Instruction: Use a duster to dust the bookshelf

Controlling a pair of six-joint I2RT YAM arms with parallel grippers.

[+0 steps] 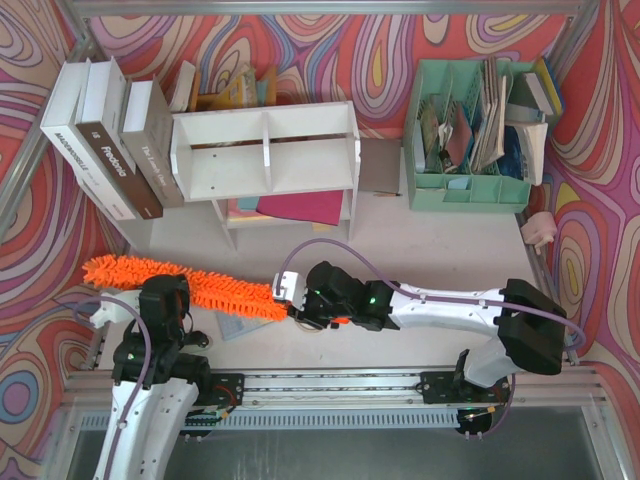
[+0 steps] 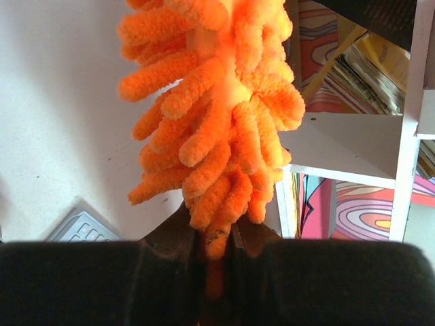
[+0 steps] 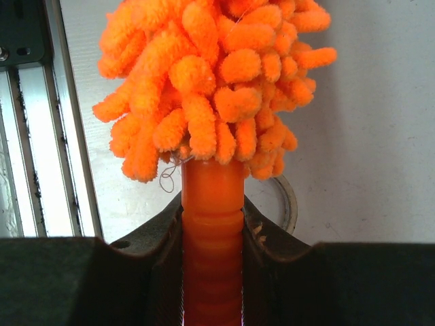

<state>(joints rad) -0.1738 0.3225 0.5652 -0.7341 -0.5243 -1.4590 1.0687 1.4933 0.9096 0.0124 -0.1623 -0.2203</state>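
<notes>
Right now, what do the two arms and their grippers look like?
The left arm and right arm share white links and black joint housings, each with a lilac cable looping alongside. A small green light glows near the right wrist. The left gripper and right gripper each have two dark, blocky fingers.

I see the duster [image 1: 200, 285] as soft, fluffy orange cloth strands. Its handle [image 3: 212, 224] is smooth, slightly glossy, ribbed orange plastic. The bookshelf [image 1: 265, 150] looks like matt white painted wood. The table [image 1: 430, 245] is matt white and faintly speckled, and a dull grooved metal rail [image 1: 330, 384] runs along its near edge.
</notes>
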